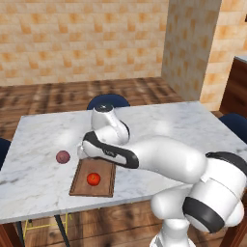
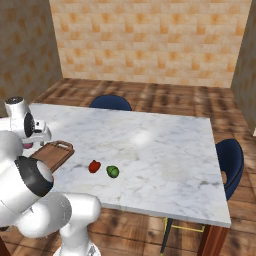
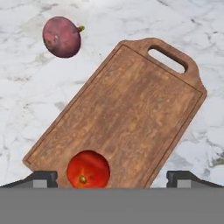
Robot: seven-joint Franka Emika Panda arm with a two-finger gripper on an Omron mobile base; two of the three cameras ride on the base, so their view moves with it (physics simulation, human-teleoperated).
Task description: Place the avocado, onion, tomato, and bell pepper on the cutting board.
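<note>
The brown cutting board (image 1: 103, 182) (image 3: 131, 113) lies near the table's front left edge. A red tomato (image 1: 93, 179) (image 3: 88, 169) rests on the end away from its handle cutout. The purplish onion (image 1: 62, 157) (image 3: 61, 36) sits on the marble just left of the board. Out on the marble to the board's (image 2: 52, 152) right, the green avocado (image 2: 113, 171) and the red bell pepper (image 2: 94, 166) lie side by side. My gripper (image 3: 112, 178) hangs open above the board, over its tomato end, with nothing held between its fingertips (image 3: 43, 177).
The white marble table (image 1: 43, 135) has bare room behind and to the right of the board. Dark blue chairs stand at the far side (image 1: 108, 101) and at the right end (image 2: 230, 160). Brick walls and a wooden floor surround it.
</note>
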